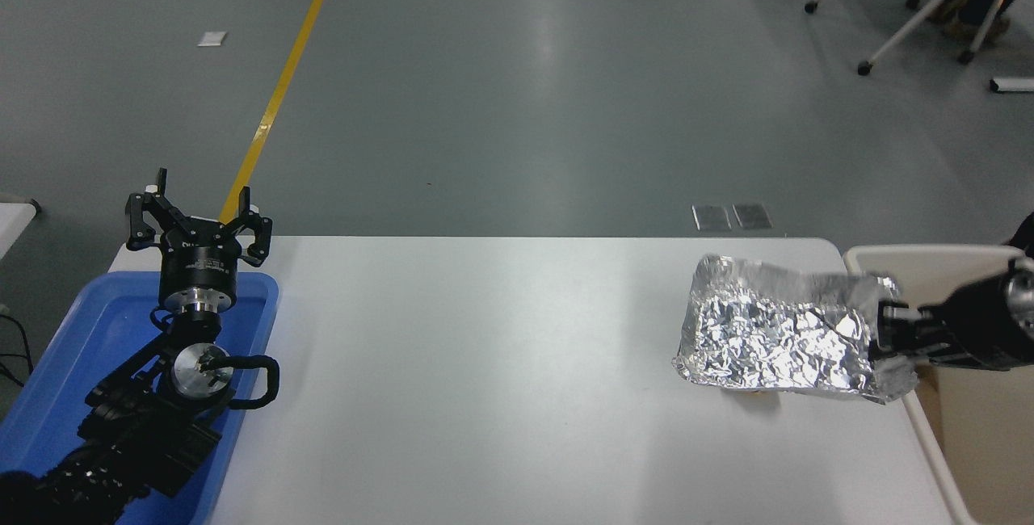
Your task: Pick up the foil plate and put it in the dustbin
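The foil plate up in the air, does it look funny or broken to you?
Yes, a bit. The foil plate is crumpled all over and hangs tilted above the table, pinched at its right end by the right tool beside the dustbin. Its near right corner looks bent. Nothing has spilled.

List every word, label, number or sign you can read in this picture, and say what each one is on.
No text here can be read.
Left claw: small white print on its black body, too small and blurred to read.
Foil plate, dustbin, blue tray, table, right claw: no writing visible.
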`<state>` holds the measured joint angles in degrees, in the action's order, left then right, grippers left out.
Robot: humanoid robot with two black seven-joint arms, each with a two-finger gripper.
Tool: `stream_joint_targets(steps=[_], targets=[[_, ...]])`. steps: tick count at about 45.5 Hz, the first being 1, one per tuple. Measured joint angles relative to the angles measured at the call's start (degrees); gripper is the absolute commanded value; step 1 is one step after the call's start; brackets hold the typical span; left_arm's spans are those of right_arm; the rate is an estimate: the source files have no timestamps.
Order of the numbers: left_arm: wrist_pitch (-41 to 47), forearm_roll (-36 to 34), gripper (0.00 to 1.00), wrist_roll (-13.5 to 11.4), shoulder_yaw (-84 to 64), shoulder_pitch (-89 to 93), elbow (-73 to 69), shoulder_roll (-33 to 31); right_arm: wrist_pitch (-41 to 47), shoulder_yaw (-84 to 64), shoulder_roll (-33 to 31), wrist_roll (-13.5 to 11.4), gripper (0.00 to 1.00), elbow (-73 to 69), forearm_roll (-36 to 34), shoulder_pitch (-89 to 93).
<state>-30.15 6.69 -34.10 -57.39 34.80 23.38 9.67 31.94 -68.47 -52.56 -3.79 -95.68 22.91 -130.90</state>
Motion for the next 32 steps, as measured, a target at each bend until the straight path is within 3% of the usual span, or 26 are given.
stream_joint_targets(steps=[10,32], targets=[[0.0,0.0,0.99,0.0,0.0,0.0,0.0,0.0,8.5,-0.7,0.7,0.0,0.00,-0.3,-0.6,-13.0],[0.0,0.0,0.99,0.0,0.0,0.0,0.0,0.0,12.6,-1.5,2.4,0.0,0.00,0.3,-5.2,-23.5]])
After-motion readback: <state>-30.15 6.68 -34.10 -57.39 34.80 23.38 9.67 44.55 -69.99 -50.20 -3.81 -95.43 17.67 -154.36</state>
